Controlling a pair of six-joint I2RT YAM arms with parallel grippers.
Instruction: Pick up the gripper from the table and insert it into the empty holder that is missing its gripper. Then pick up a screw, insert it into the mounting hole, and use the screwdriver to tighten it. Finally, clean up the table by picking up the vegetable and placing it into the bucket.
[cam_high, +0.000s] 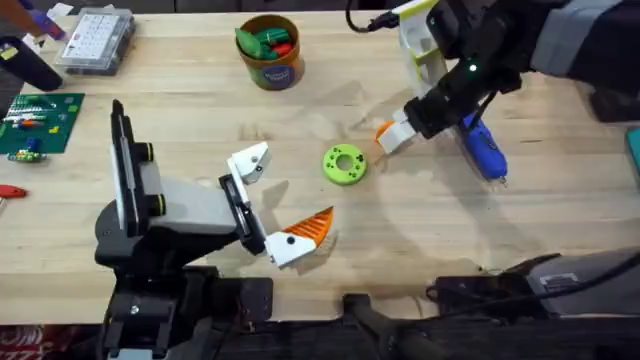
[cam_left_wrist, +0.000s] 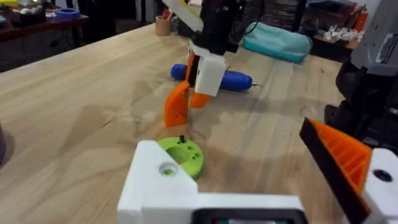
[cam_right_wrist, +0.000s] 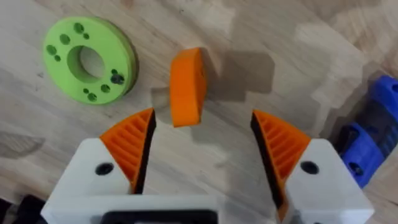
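My right gripper (cam_right_wrist: 202, 146) hangs over the loose orange gripper (cam_right_wrist: 186, 87), jaws spread wide, nothing between the pads (cam_right_wrist: 130, 143) yet. Landmark = the green ring on the table (cam_high: 420, 230). The orange piece (cam_high: 383, 130) stands on edge just beside the ring, on its side twd the screwdriver (cam_high: 482, 148), not touching either. The screwdriver lies farther out that way, tip pointing away from the ring. The bucket (cam_high: 271, 50) sits well apart from the ring, twd the far edge, w/ green and red toy bits already in it. My left gripper (cam_high: 275, 205) waits near the ring on the near side; one finger carries its orange ribbed tip, the other is a bare white holder (cam_high: 250, 160), so that's the empty mount. It's open, carrying nothing. Risks, as I judge them: the piece is narrow and upright, so if one pad touches first it'll tip or skid twd the ring. Grabbed crooked, the slot won't line up w/ the holder. Descending off-centre could also nudge the ring.
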